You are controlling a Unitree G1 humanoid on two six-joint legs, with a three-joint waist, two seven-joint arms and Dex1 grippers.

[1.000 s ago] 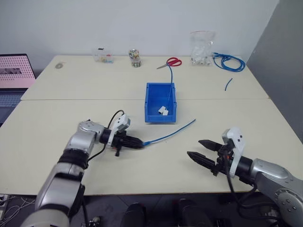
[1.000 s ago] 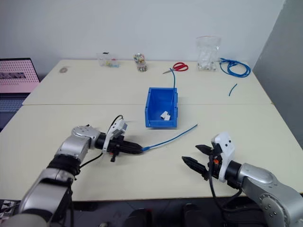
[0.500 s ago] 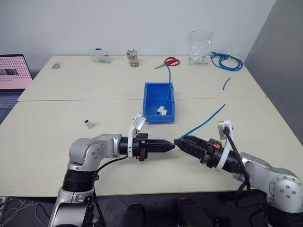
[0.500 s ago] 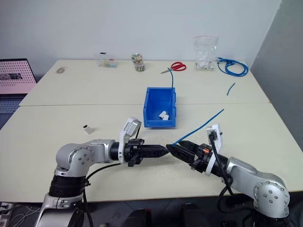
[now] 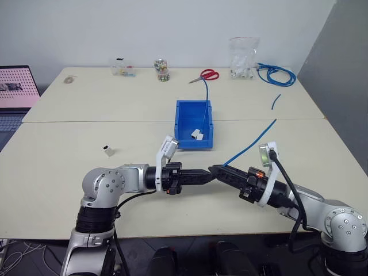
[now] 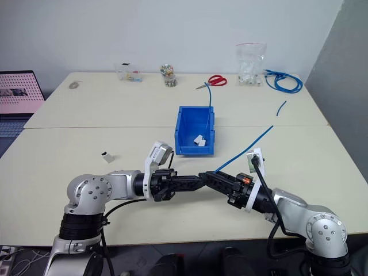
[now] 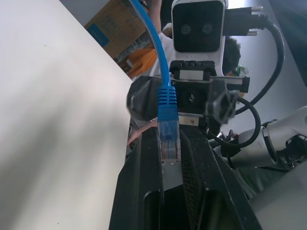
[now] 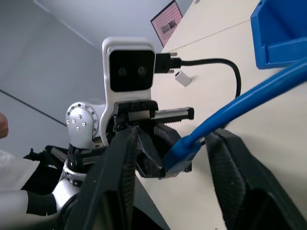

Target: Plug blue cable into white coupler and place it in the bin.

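- Nearest you, the two tools meet tip to tip above the counter's [image 5: 52, 190] near half. The left tool [image 5: 207, 172] is clamped shut on the blue cable [image 5: 250, 143], pinching its clear plug [image 7: 169, 144] between the fingers, nose pointing away from the right tool.
- The right tool [image 5: 214, 168] straddles the cable just behind the blue boot. Its fingers [image 8: 120, 182] stand apart with a gap on either side, so it has no grip yet.
- The step in hand looks like a handover or re-grip. Close the right tool squarely on the boot before the left lets go, otherwise the plug will drop.
- Leave the plug's nose sticking out past the fingers with its latch clear, or it cannot enter a socket.
- The rest of the cable rises free towards the right, off the counter. Watch that it does not twist the plug.
- The white coupler [image 5: 107, 150] lies alone on the counter to the left, well apart from both tools. Judged the next target for the freed left tool.
- Farther back is the bin [image 5: 194, 144], already holding white pieces with a cable.
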